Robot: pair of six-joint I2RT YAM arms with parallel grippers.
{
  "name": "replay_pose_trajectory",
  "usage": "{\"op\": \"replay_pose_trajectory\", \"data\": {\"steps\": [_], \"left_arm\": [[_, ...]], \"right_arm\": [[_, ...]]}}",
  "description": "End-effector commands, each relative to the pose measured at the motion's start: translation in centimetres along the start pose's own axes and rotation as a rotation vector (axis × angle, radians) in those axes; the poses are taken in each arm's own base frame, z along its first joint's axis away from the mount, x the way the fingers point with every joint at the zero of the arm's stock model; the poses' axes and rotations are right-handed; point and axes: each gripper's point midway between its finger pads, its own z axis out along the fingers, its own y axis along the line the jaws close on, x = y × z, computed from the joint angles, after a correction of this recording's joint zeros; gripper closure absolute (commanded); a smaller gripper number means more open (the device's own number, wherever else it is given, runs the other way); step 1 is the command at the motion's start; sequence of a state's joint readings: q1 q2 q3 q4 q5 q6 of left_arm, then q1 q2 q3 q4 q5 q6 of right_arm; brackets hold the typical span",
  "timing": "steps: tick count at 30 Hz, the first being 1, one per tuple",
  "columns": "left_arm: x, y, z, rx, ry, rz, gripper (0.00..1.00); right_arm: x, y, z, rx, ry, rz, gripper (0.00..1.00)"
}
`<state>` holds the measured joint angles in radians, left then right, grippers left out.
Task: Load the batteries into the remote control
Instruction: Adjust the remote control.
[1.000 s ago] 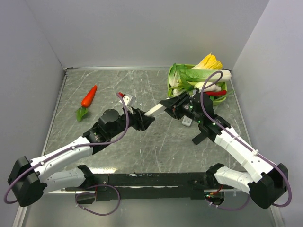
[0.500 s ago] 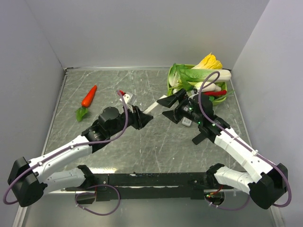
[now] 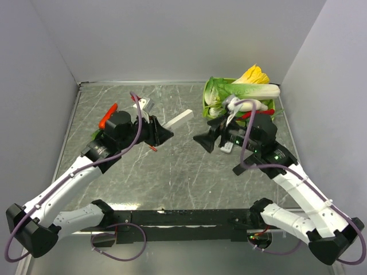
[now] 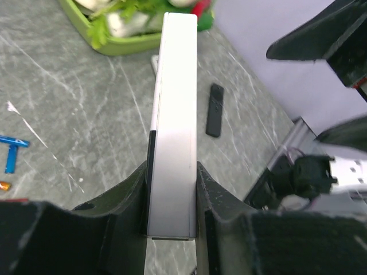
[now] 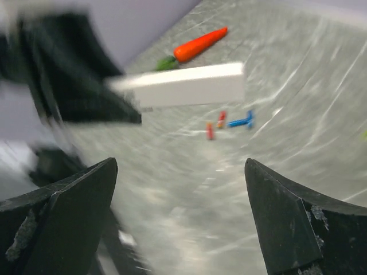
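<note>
Step in hand: remote control [image 4: 175, 86] aloft over tabletop [image 3: 189, 172], clenched in left gripper [image 4: 171, 175] jaws, tip toward 2 o'clock. Right gripper [image 5: 180, 189] jaws spread wide, empty. 2 batteries [image 5: 210, 131] on tabletop, 7 o'clock of it. Next, likely: right gripper closes on remote control, takes it over from left.

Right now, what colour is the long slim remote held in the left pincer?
White. The remote control shows best in the left wrist view.

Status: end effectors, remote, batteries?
Left end effector shut on remote control, held off table. Right end effector open, empty. Batteries loose on table beside blue T-piece.
</note>
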<state>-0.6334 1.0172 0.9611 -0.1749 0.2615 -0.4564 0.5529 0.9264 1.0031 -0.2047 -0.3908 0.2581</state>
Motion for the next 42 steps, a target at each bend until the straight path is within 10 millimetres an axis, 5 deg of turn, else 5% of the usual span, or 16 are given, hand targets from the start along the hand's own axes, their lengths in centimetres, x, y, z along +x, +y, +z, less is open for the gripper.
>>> {"op": "replay_pose_trajectory", "data": {"steps": [1,9,18,24,27,29,30,31,33,36,38,39,41,42], "left_arm": [[-0.1,-2.3,-1.1,0.118,0.115,0.026,0.99],[-0.5,-4.6,-1.0,0.236,0.2,-0.014,0.99],[-0.5,-5.5,-1.1,0.28,0.248,-0.014,0.99],[-0.5,-5.7,-1.1,0.304,0.271,-0.018,0.99],[-0.8,-4.9,-1.1,0.286,0.259,-0.023,0.97],[-1.4,-4.6,-1.7,0.282,0.217,-0.023,0.84],[-3.0,-4.2,-1.7,0.288,0.139,0.001,0.64],[-2.5,-3.4,-1.6,0.285,0.123,-0.013,0.52],[-4.7,-3.4,-2.8,0.31,0.005,0.013,0.3],[-4.1,-1.7,-3.5,0.286,-0.057,-0.001,0.16],[-5.5,-1.9,-4.6,0.303,-0.161,0.046,0.1],[-3.8,-0.3,-4.4,0.281,-0.163,0.025,0.05],[-5.0,-0.9,-5.8,0.313,-0.3,0.077,0.01],[-3.7,0.1,-5.7,0.301,-0.309,0.065,0.01]], "right_arm": [[-0.8,0.9,-0.6,-0.115,0.008,-0.699,0.0],[-0.6,1.0,1.4,-0.08,0.091,-1.051,0.0],[0.2,0.7,3.3,-0.078,0.141,-1.179,0.03],[1.6,1.0,4.0,-0.124,0.184,-1.185,0.23],[2.0,1.4,4.0,-0.152,0.193,-1.155,0.53],[2.6,1.5,4.1,-0.166,0.212,-1.12,0.68],[2.9,1.6,4.2,-0.177,0.221,-1.101,0.82],[3.1,2.1,4.3,-0.203,0.22,-1.081,0.87],[3.7,2.4,4.6,-0.217,0.234,-1.01,1.0],[3.7,3.9,4.9,-0.257,0.216,-0.856,1.0],[3.4,4.9,4.9,-0.295,0.195,-0.729,1.0],[2.8,5.5,5.1,-0.309,0.158,-0.696,1.0],[2.8,6.6,5.0,-0.354,0.146,-0.586,1.0],[2.4,7.0,5.3,-0.364,0.125,-0.557,1.0]]}}
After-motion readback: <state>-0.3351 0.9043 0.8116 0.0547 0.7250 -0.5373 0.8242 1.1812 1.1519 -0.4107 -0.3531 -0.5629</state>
